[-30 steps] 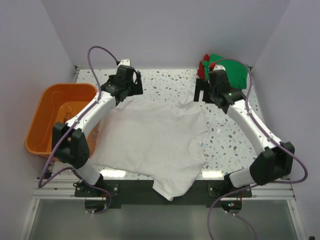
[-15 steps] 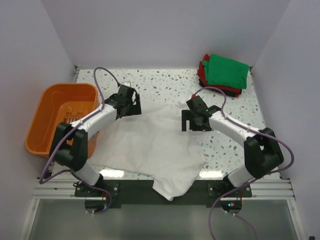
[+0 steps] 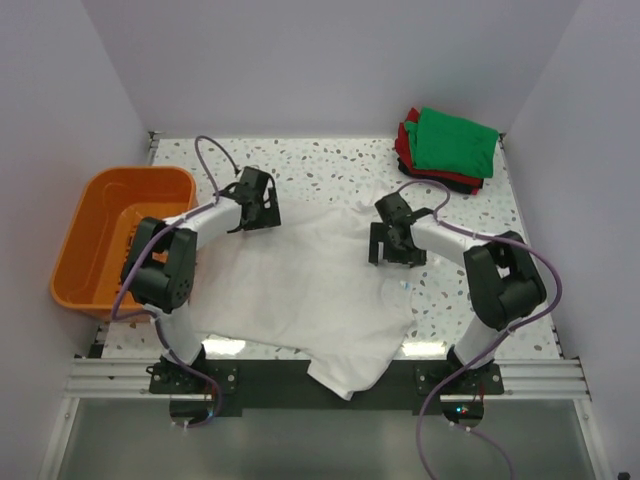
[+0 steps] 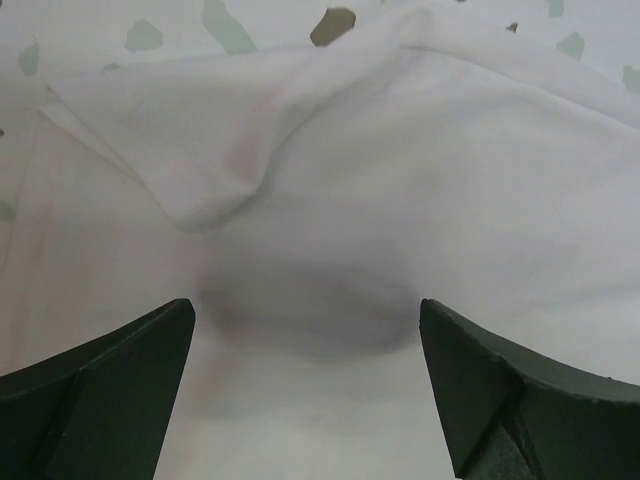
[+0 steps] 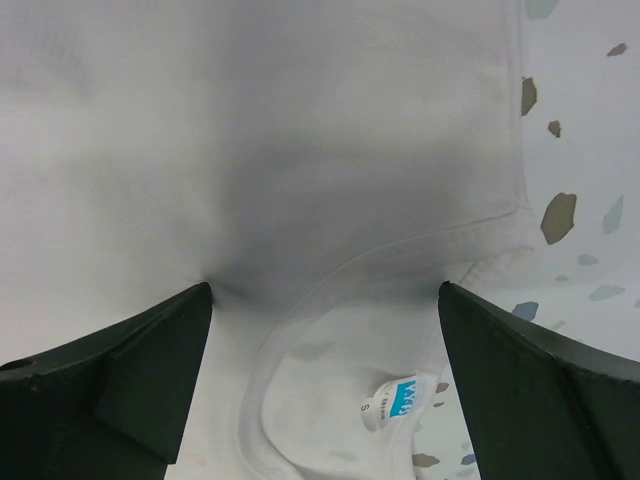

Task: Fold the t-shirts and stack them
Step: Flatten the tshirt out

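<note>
An off-white t-shirt lies spread across the table, one end hanging over the near edge. My left gripper is open, low over the shirt's far left edge; its wrist view shows a raised fold of the cloth just ahead of the open gripper. My right gripper is open over the shirt's right side. Its wrist view shows the open gripper straddling the neck collar, with the light-blue label showing. Green, red and dark shirts sit folded in a stack at the far right.
An orange plastic basket stands at the left edge of the table, beside the left arm. Speckled tabletop shows behind the shirt and along its right side.
The right gripper has come back from beside the folded stack and down onto the shirt's collar area. The left gripper has shifted slightly nearer and lower over the shirt's far left edge.
</note>
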Motion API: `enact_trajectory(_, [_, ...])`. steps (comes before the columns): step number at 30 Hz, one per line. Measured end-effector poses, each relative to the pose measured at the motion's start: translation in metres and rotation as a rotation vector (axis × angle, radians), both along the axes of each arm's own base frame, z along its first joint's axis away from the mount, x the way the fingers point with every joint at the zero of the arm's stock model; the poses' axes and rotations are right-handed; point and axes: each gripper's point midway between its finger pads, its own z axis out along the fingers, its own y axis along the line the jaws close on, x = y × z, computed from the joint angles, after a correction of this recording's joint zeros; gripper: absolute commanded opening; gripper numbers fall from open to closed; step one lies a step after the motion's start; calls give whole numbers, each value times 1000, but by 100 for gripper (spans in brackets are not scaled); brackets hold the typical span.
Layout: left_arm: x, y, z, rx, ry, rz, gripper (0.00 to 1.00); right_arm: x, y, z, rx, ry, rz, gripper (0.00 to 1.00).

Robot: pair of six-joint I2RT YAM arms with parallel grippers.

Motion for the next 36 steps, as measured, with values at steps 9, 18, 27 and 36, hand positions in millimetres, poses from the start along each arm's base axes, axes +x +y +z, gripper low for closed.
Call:
enact_trajectory(9, [39, 0, -19, -23, -17, 32, 100, 6, -9, 0, -2, -7, -22, 99])
enact_trajectory(18, [98, 30, 3, -83, -124, 139, 100, 10, -24, 1, -22, -11, -50, 99])
enact_trajectory(27, [215, 79, 34, -176, -292, 240, 100, 12, -34, 1, -32, -7, -60, 99])
enact_trajectory(36, [180, 56, 55, -239, -264, 138, 100, 19, -44, 10, -80, -6, -67, 99])
